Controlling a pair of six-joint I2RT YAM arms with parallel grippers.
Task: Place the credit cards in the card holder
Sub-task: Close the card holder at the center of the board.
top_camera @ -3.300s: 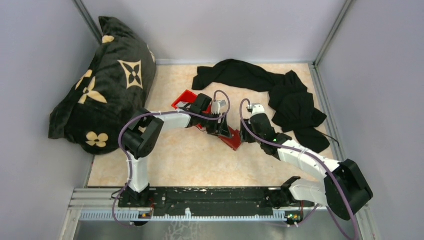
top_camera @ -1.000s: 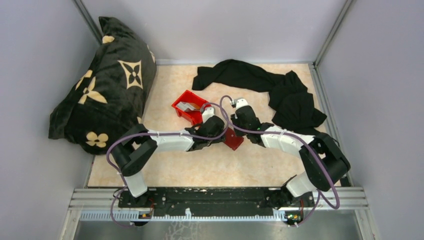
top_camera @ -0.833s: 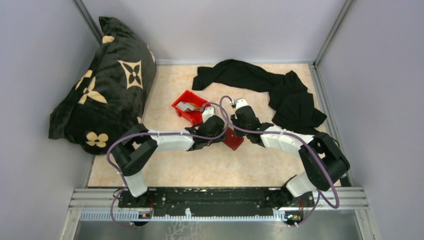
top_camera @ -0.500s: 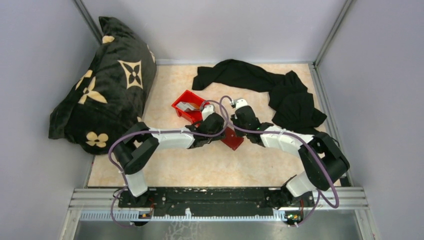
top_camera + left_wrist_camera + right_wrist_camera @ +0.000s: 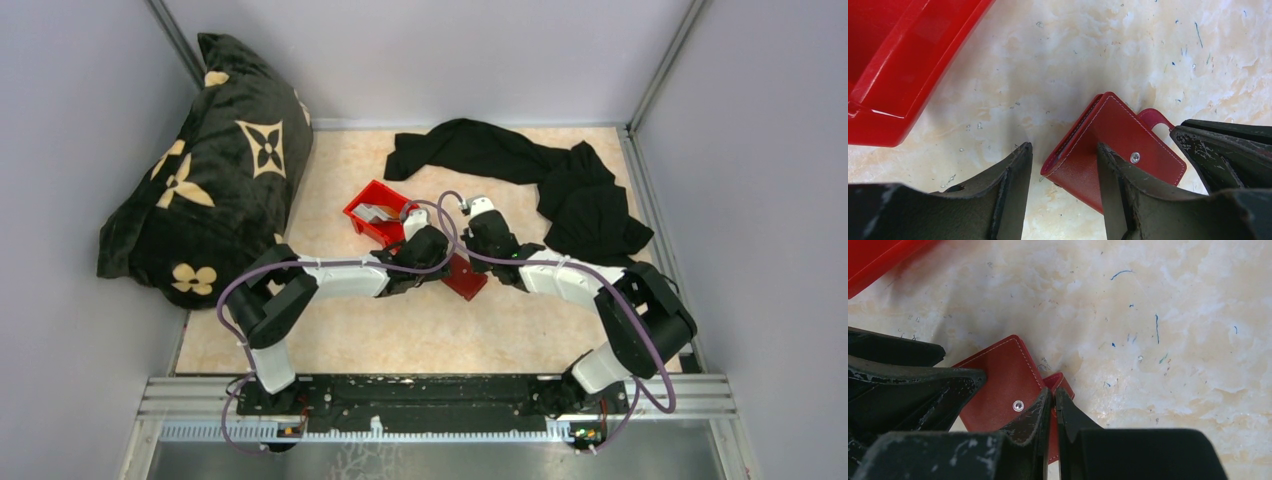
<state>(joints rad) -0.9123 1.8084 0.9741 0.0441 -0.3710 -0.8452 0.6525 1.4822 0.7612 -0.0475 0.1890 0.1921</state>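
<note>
Looks like the opening step, not yet the loading: no card in either pincer, and a wallet (image 5: 1118,145) folded shut on the bench (image 5: 1073,50). Lies flat, thick edge toward the red bin (image 5: 898,75), strap tab (image 5: 1060,381) poking out past an adjoining side, clear of the snap stud (image 5: 1134,157) (so unsnapped already, by the look of it).

Straddled at its near corner by the left pincer (image 5: 1063,150), spread wide: one finger down on bare bench beside the edge nearest the bin, the other over the leather face close to the stud. Cannot tell whether pressing or just hovering.

Met from the other side by the right pincer (image 5: 1053,395), pressed almost together with the tab running in between the tips. Seems to be pinching that tab, though hidden right at the contact.

Calls next for a slow peel: draw the tab up and back to swing the cover open, while pinning the lower half with the left so as not to drag the whole thing across the bench. Only then fetch the cards (image 5: 376,212), pale slips seemingly lying in the bin, just beside the left wrist in the overhead view.
</note>
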